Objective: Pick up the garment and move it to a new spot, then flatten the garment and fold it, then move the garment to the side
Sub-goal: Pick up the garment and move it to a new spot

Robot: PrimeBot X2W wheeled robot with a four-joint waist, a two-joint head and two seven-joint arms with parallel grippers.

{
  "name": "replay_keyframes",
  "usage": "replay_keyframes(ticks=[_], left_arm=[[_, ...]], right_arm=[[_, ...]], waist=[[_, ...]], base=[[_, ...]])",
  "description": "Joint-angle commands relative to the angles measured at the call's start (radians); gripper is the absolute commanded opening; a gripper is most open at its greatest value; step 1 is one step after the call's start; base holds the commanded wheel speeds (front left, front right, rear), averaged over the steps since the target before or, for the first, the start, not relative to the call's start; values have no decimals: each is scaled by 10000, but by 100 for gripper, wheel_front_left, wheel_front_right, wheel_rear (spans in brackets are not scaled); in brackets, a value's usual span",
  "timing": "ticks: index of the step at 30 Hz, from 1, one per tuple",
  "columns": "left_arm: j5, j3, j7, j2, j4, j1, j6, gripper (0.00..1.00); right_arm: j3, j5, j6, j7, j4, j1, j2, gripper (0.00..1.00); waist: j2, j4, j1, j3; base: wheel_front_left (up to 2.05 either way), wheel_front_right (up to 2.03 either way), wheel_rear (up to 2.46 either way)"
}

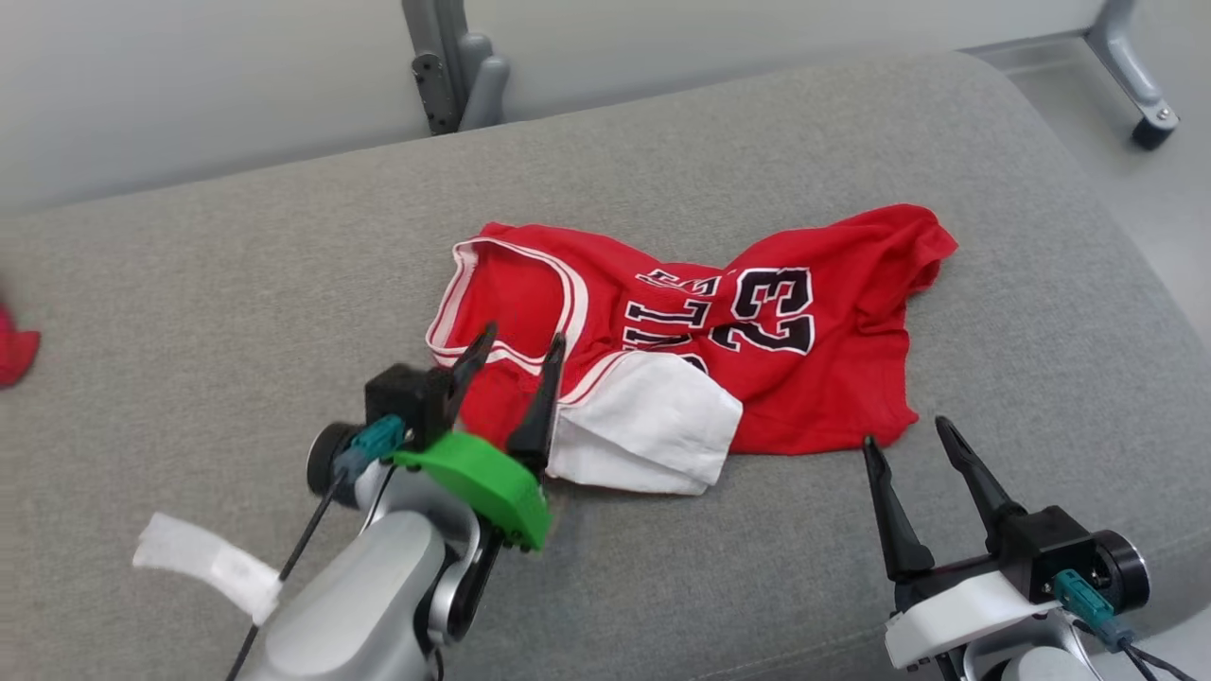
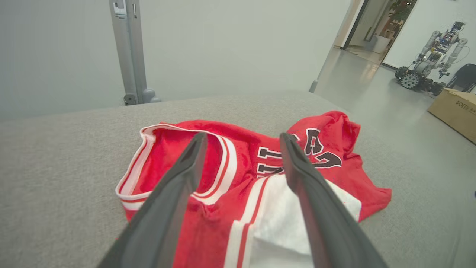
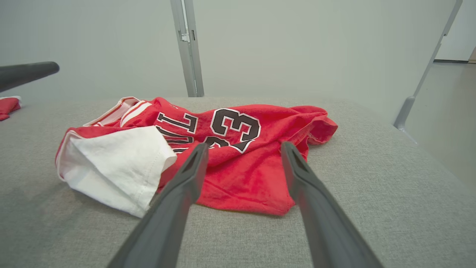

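A red basketball jersey (image 1: 757, 350) with black "23" lettering and white trim lies crumpled on the grey padded table (image 1: 236, 265), a white inner panel (image 1: 653, 426) folded out at its near edge. My left gripper (image 1: 520, 342) is open over the jersey's near-left part, by the white-trimmed armhole (image 2: 163, 163), holding nothing. My right gripper (image 1: 906, 435) is open just off the jersey's near-right corner (image 3: 275, 204), above bare fabric of the table. The jersey (image 3: 230, 149) spreads ahead of the right fingers, and the jersey (image 2: 223, 223) lies beneath the left ones.
A small red cloth (image 1: 14, 350) lies at the table's far left edge. A white strip (image 1: 208, 563) hangs off my left forearm. Grey frame posts (image 1: 454, 66) stand behind the table. Floor lies to the right, with a cardboard box (image 2: 453, 111) and another robot (image 2: 427, 63) farther off.
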Motion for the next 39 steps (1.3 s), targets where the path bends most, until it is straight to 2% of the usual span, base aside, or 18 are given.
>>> replay_keyframes(ticks=[1,8,15,23,29,33,39], left_arm=[[392,279,-1,215,-259,633,127,100],[1878,1991,-4,848,-1351,3191,173,100],[3266,4138,-3,987,-2024,5457,-77,100],[4556,6284,-4,225,-2164,6747,-808,100],[5194,7726,-4,-459,-2132,7207,-1511,100],[5715,8473,-4,-858,-2019,7257,-1970,100],[6130,8880,-4,-1109,-1859,7079,-2295,100]], right_arm=[[-98,-147,-10,-30,-78,165,-26,100],[-458,-751,-10,-30,-309,509,-197,100],[-858,-830,-10,-30,-358,714,-457,100],[-1120,-873,-10,-30,51,1029,-834,100],[-1468,-796,-10,-30,368,1126,-778,100],[-1610,-789,-10,-30,520,1147,-726,100],[-1576,-787,-10,-30,532,1037,-677,100]], waist=[[0,757,1,-713],[0,1447,1,-1015],[0,1818,1,-1204],[0,2104,1,-1321],[0,2139,1,-1487],[0,2157,1,-1530],[0,2105,1,-1495]], base=[[0,0,0],[0,0,0],[0,0,0],[0,0,0],[0,0,0],[0,0,0],[0,0,0]])
